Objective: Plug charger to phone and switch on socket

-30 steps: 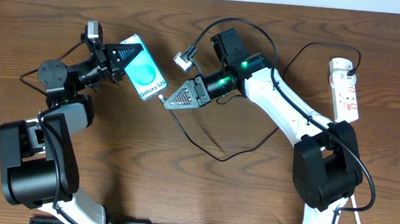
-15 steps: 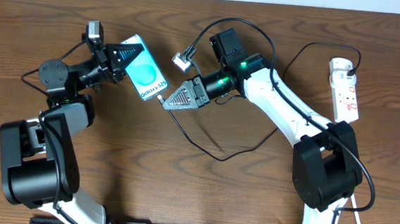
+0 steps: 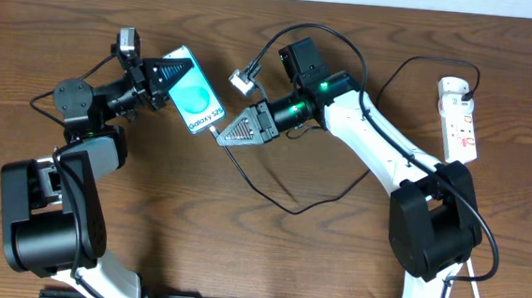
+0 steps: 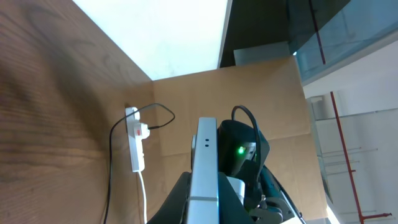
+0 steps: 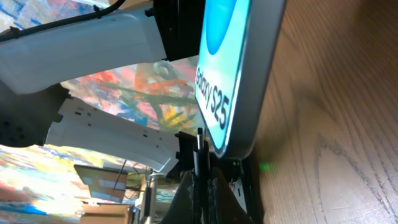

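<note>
Progress: partway | left jaws clamped on phone (image 3: 197,102), upper left-centre | right jaws clamped on charger (image 5: 199,152), tip just at phone's lower edge, seating not visible | socket (image 3: 459,120) at right edge of counter (image 3: 239,260), charger's plug in it; switching it on is left.

Plan from overhead — phone (image 3: 196,100) left of centre, between left gripper (image 3: 165,72) at its far-left end and right gripper (image 3: 220,135) at its near-right end; charger (image 3: 273,199) loops nearer; socket (image 3: 459,121) far right, well apart.
</note>
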Robot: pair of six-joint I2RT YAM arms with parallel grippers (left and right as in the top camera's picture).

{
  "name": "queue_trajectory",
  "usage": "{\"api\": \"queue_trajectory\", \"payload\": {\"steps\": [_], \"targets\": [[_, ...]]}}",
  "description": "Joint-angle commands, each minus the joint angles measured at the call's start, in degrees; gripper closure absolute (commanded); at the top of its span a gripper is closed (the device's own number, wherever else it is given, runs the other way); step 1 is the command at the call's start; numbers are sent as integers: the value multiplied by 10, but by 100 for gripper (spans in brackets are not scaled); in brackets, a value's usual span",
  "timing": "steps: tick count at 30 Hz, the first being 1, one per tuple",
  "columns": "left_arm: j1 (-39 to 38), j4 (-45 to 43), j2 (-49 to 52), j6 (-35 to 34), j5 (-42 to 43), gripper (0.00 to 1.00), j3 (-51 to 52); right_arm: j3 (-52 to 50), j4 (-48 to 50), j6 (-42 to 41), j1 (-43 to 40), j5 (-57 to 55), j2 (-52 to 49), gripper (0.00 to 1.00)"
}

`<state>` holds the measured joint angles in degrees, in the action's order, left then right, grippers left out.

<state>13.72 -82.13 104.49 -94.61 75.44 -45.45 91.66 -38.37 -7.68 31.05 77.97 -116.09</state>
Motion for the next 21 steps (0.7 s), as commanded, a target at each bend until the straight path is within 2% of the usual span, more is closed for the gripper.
{"api": "queue_trajectory", "payload": {"steps": [1, 21], "targets": [[0, -7, -4, -12, -13, 93, -7, -2, 1, -4, 4, 3, -3, 99], [0, -29, -4, -21, -13, 92, -7, -2, 1, -5, 4, 4, -3, 99]]}}
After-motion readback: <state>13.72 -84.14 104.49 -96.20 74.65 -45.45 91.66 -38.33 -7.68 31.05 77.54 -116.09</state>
